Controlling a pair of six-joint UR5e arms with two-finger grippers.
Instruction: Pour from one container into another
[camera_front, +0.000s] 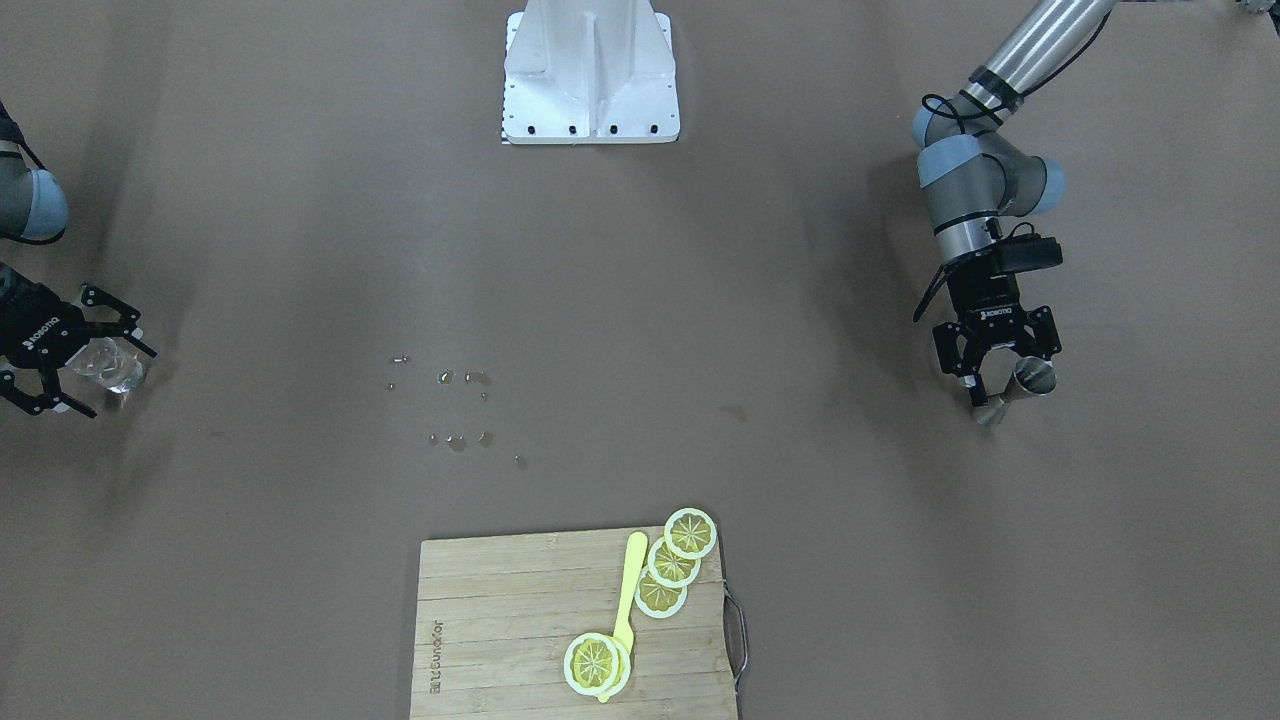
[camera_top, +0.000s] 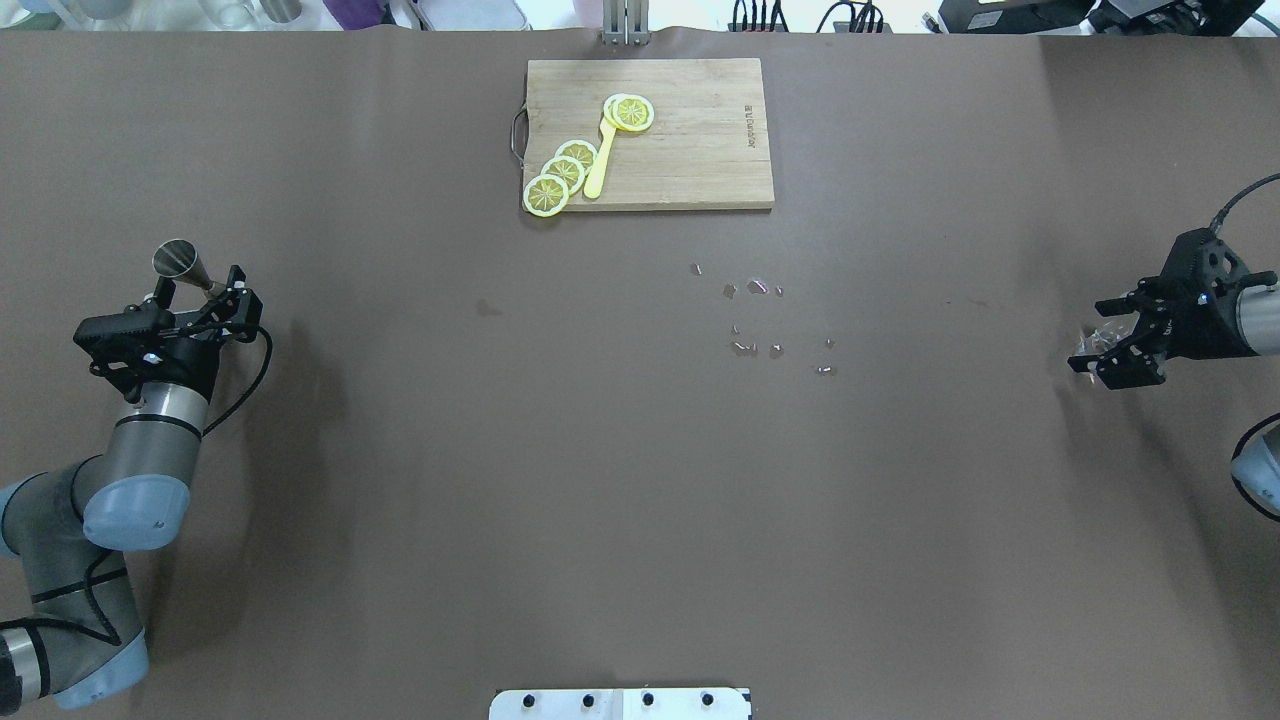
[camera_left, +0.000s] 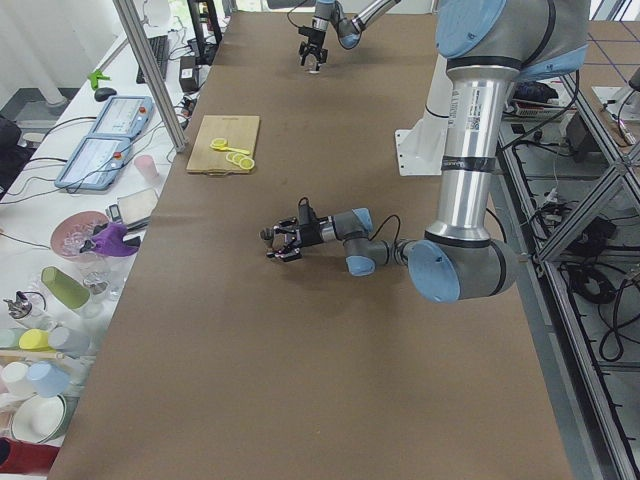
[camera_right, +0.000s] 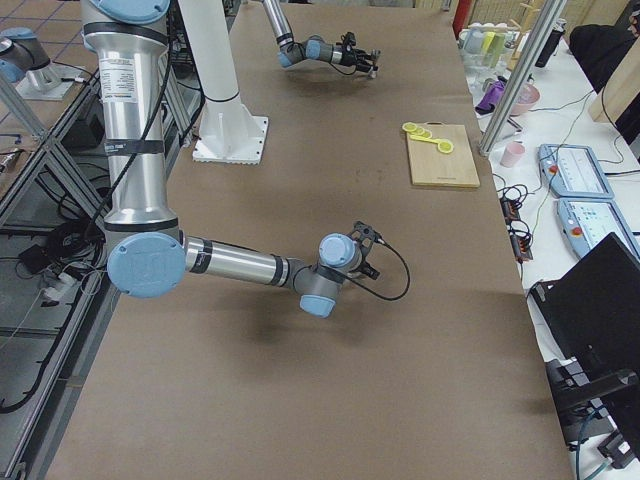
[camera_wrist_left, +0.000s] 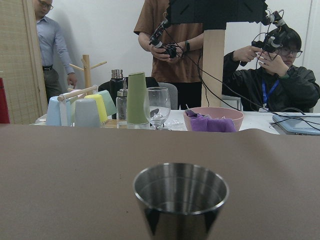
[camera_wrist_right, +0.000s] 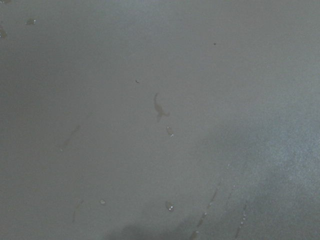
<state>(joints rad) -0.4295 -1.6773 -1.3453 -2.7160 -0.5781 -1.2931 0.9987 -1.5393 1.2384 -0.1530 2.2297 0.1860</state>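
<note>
**Both containers between open jaws, arms well apart, no pour yet**

Left gripper (camera_front: 1000, 375) is open around the jigger (camera_front: 1033, 377) near its waist. The cup sits mouth up and level in the wrist view, so nothing spills. We can't see whether there's liquid inside. Right gripper (camera_front: 118, 382) has its jaws around the glass (camera_front: 98, 358) at the opposite end of the table. The grip is still open, and we can't tell if the glass is lifted. We judge both need bringing together first. Droplets (camera_front: 447, 377) mid-table suggest that's the pour zone. Board (camera_front: 500, 600) with lemon slices sits apart, not involved
</note>
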